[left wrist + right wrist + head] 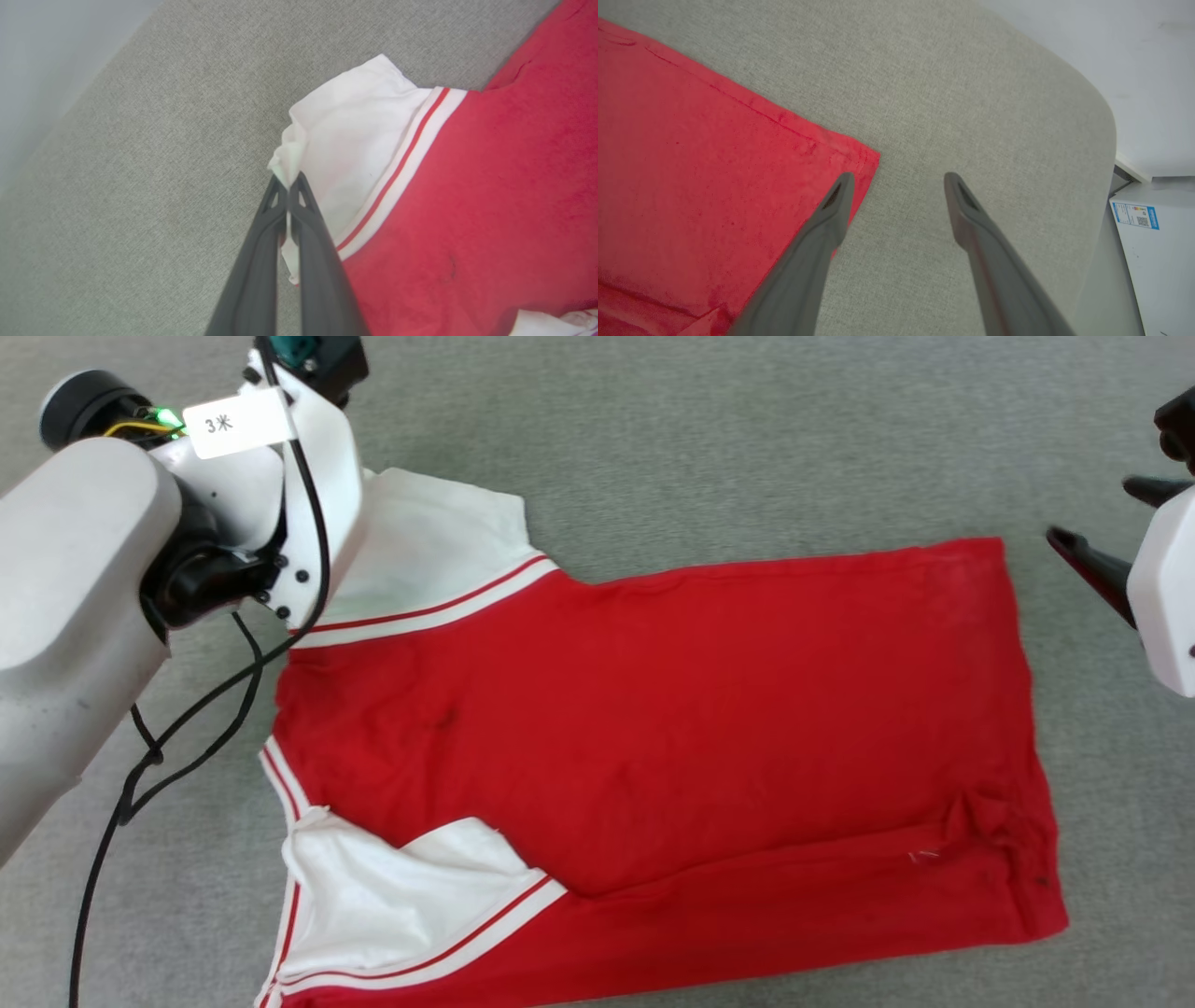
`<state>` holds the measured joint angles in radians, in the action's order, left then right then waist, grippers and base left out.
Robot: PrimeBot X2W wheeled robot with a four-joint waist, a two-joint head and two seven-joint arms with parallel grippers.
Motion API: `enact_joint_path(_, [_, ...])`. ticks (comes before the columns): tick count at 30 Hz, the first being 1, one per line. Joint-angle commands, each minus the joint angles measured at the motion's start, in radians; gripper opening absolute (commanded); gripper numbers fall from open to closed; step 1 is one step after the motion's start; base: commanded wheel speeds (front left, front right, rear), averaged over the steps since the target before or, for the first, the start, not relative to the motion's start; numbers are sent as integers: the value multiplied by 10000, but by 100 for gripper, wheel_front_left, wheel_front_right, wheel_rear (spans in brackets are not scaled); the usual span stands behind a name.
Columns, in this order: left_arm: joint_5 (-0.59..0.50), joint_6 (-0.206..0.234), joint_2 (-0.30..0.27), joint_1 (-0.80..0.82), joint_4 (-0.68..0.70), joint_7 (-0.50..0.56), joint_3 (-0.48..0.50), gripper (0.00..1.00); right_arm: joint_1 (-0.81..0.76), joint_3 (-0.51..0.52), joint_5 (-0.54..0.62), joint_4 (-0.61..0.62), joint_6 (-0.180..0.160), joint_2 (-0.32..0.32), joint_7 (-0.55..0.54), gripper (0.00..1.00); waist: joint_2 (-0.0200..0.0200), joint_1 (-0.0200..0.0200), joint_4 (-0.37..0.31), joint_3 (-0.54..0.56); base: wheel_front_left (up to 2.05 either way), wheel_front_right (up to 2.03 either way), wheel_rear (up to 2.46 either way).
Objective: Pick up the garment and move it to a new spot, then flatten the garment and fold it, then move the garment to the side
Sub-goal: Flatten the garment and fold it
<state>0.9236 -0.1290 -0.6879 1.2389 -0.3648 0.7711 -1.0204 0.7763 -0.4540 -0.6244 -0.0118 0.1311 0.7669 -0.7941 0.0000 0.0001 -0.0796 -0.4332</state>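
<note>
Pinching the garment [653, 709] by its sleeve [345, 135] with the left end effector [289, 179], I am folding; the wide right end effector [899, 179] likely needs the hem corner [861, 161].

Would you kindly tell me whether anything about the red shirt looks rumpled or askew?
The garment lies mostly flat, but fabric bunches into a pucker near its hem, and the nearer white sleeve is creased rather than spread smooth.
</note>
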Motion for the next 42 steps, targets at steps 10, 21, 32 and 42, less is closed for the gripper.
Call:
enact_joint_path(10, [207,-1,15,838,611,-780,-654,0,1204,-933,-1508,-1950,-6,-295,-1797,100,0,-1,887,-713,0,0,0])
enact_joint_path(21, [424,-2,103,1445,482,-1498,-1333,0,932,-2520,-1689,-3591,-4,-1097,-1071,0,0,-1,1120,-1035,0,0,0])
enact_joint_path(32, [946,-1,-565,472,699,-2876,-1920,0,871,-2774,-2268,-3544,-6,-454,1342,0,0,-1,944,811,0,0,0])
enact_joint_path(42, [1291,357,-1844,-1660,2272,-3587,-2263,0,-945,-3250,-2578,-2787,-6,415,3095,0,0,-1,1054,2369,0,0,0])
